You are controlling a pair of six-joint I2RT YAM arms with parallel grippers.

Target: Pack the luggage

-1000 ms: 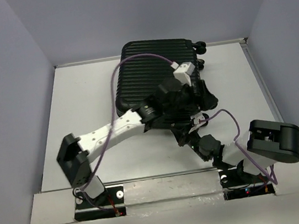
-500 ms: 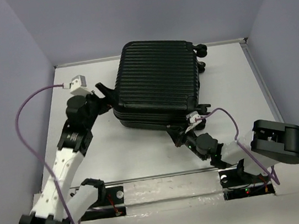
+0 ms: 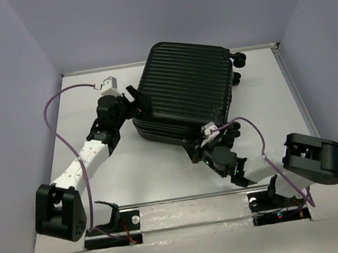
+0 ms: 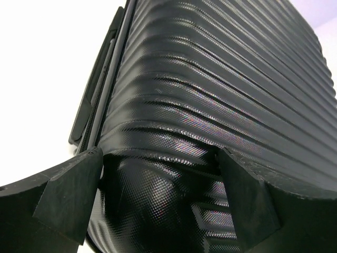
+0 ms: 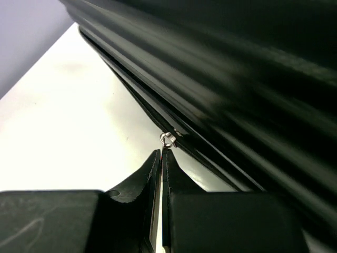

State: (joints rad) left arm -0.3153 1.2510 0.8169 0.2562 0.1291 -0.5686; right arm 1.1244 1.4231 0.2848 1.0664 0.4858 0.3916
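The luggage point(image 3: 186, 92) is a black ribbed hard-shell suitcase lying closed and turned at an angle on the white table point(image 3: 131, 169). My left gripper point(image 3: 135, 100) is open, its fingers either side of the suitcase's left corner. In the left wrist view the shell point(image 4: 210, 79) fills the frame and the corner bulges between the open gripper point(image 4: 158, 195). My right gripper point(image 3: 192, 149) is at the suitcase's near edge. In the right wrist view the gripper point(image 5: 161, 154) is shut on the zipper pull, whose silver ring point(image 5: 167, 139) shows just past the fingertips on the zipper seam.
The suitcase's small black wheels point(image 3: 239, 60) point to the back right. Purple-grey walls point(image 3: 13, 92) enclose the table on three sides. The right arm's elbow point(image 3: 312, 158) sits near the right front. Purple cables loop over both arms.
My left arm swung off the top of the suitcase to its left side and now stands at the left corner. The suitcase has turned and shifted right. My right gripper stays at the near edge.
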